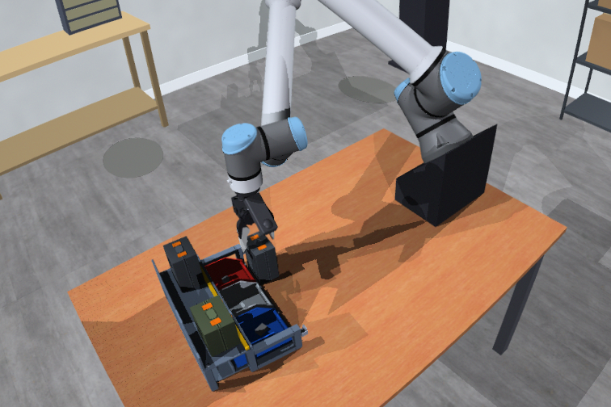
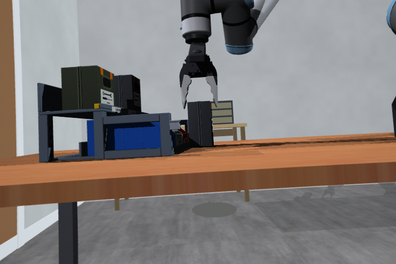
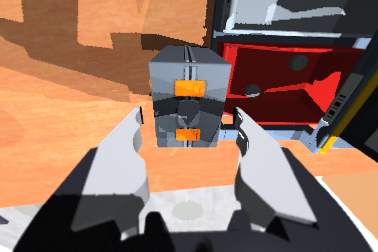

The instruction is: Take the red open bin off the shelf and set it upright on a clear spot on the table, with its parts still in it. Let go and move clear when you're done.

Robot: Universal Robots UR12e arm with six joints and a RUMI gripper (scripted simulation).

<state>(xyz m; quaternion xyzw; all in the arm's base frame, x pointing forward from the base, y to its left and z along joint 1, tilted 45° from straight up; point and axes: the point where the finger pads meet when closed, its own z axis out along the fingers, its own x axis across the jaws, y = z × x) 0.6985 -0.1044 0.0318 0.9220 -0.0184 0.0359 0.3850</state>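
The red open bin [image 1: 229, 267] [image 2: 185, 135] [image 3: 240, 70] sits in the low front level of the grey shelf [image 1: 274, 339] [image 2: 135, 118], at its far end. Round dark parts lie inside it in the wrist view. A dark grey case [image 1: 263, 265] [image 2: 199, 126] [image 3: 165, 75] with orange latches stands upright on the table [image 1: 394, 263] [image 2: 288, 158] [image 3: 50, 168], close in front of the red bin. My gripper [image 1: 258, 242] [image 2: 199, 106] [image 3: 188, 108] is partly open around the top of this case. Gaps show between the fingers and the case in the wrist view.
A grey bin [image 1: 246, 295] and a blue bin [image 1: 263, 321] are beside the red bin. A dark case [image 1: 183, 263] and a green case [image 1: 214, 325] stand on the shelf's upper level. A black L-shaped block [image 1: 444, 190] stands near the arm's base.
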